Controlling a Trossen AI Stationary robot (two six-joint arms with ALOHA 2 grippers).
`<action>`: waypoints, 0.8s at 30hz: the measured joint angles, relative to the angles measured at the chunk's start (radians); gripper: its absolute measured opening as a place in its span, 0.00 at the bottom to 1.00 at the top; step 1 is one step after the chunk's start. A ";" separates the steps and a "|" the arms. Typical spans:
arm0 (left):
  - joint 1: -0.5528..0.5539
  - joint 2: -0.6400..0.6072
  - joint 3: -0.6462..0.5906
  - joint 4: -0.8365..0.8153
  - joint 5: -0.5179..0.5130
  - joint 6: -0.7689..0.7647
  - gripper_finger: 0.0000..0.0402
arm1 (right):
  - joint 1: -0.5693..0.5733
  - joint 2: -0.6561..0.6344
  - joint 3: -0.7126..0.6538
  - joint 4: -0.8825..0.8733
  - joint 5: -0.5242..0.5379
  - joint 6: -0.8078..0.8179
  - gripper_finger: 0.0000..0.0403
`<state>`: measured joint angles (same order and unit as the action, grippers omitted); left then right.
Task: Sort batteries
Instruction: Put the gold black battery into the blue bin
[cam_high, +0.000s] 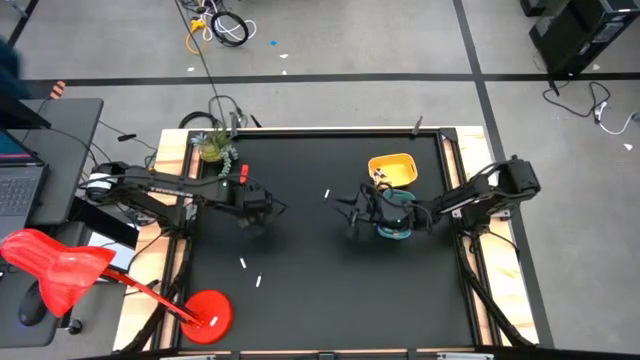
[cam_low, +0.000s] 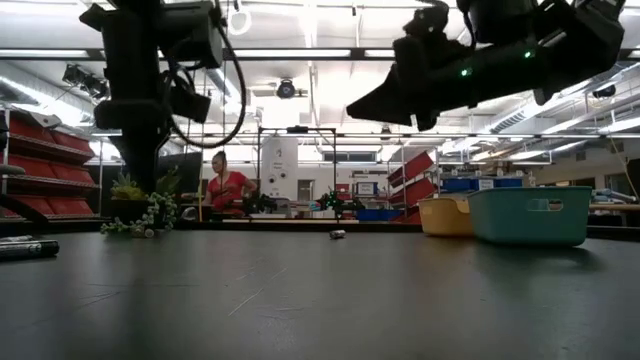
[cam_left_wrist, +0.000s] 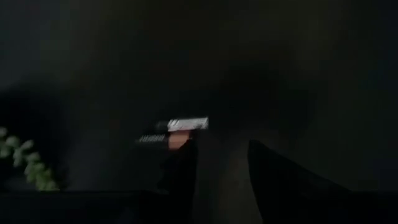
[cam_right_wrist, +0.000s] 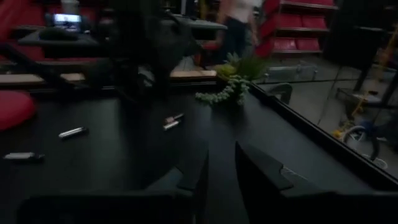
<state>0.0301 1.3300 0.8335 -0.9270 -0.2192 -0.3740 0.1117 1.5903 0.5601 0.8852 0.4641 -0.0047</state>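
- On the black table (cam_high: 320, 300), seen from above and going left to right: a red lamp's round base sits at the near-left corner, with a little green plant (cam_high: 215, 148) at the far-left edge.
- Left gripper (cam_high: 272, 208) hangs over the mat left of centre. Its wrist view shows the two fingers (cam_left_wrist: 183, 165) apart with a clear gap and nothing between them.
- That same wrist view has two batteries (cam_left_wrist: 180, 124) lying on the mat just past the fingertips, one pale and one darker beside it.
- More batteries are loose on the mat: two pale ones (cam_high: 250, 272) near the front left, well apart from either gripper, and one (cam_high: 326, 194) near the middle between the two grippers.
- Right gripper (cam_high: 352, 210) is right of centre, pointing toward the left arm. Its fingers (cam_right_wrist: 199, 168) stand only a little apart, and I can't see anything held in them.
- Right behind that gripper sits the teal tray (cam_high: 395, 222), with the yellow tray (cam_high: 393, 166) just beyond it toward the far edge. Can't tell what's inside either one.
- Across the table at mat level, a person (cam_low: 226, 186) in red shows far back in the room.
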 joint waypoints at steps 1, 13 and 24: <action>0.007 0.000 -0.001 -0.013 0.000 0.000 0.37 | 0.008 -0.009 0.000 -0.004 -0.007 -0.007 0.22; 0.131 0.117 0.066 -0.147 0.082 0.135 0.37 | 0.030 -0.040 0.000 0.004 -0.015 -0.057 0.22; 0.139 0.323 0.099 -0.216 -0.005 0.513 0.37 | 0.030 -0.040 0.000 -0.018 -0.014 -0.077 0.22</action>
<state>0.1696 1.6532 0.9329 -1.1428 -0.2243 0.1388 0.1417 1.5501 0.5602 0.8670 0.4503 -0.0822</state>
